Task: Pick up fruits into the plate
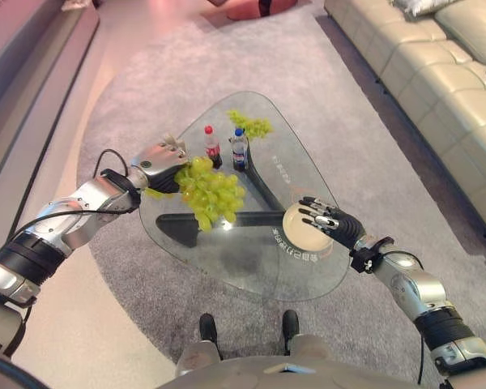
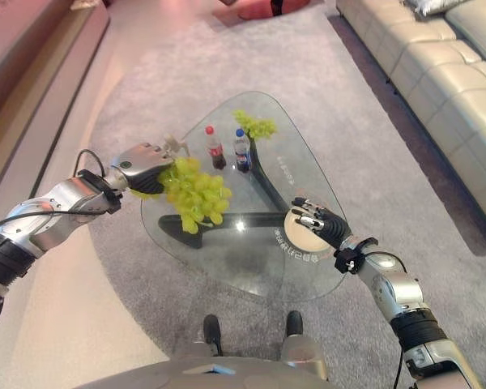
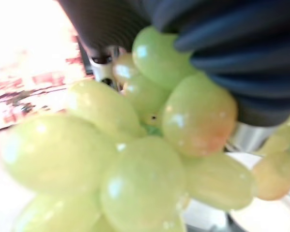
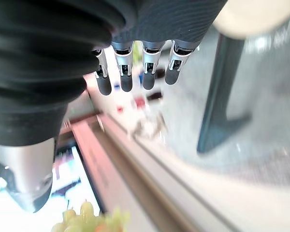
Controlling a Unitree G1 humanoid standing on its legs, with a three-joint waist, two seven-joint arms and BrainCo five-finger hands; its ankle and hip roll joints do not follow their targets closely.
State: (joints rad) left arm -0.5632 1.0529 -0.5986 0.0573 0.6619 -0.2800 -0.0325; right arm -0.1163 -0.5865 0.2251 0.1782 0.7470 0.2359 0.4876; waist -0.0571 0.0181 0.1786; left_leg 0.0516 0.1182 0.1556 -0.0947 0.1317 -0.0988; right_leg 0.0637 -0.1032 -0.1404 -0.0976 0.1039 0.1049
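The robot's left hand (image 1: pixel 158 162) is raised over the left part of the rounded triangular glass coffee table (image 1: pixel 308 279), its fingers curled into the top of a big bunch of green grapes (image 1: pixel 209 192) that hangs below the hand, clear of the glass; in the left wrist view the grapes (image 3: pixel 135 159) press right up against the dark ribbed cover. The round cream plate (image 1: pixel 304 223) sits on the right side of the table, toward the near edge, with nothing in it. The right hand (image 2: pixel 317 221) lies over the plate's right rim, its dark-tipped fingers straight and spread a little, reaching left across the plate; the right wrist view shows those fingers (image 4: pixel 147 79) extended in a row and holding nothing. Farther back on the glass stand two small clear plastic bottles side by side: a red-capped bottle (image 1: pixel 212 146) with dark drink on the left and a blue-capped bottle (image 1: pixel 240 149) just to its right. Beyond them, near the far tip of the table, lies a second, smaller bunch of green grapes (image 2: pixel 254 125). The table rests on a grey rug (image 1: pixel 146 73), and a cream leather sofa (image 1: pixel 437 73) runs along the far right.
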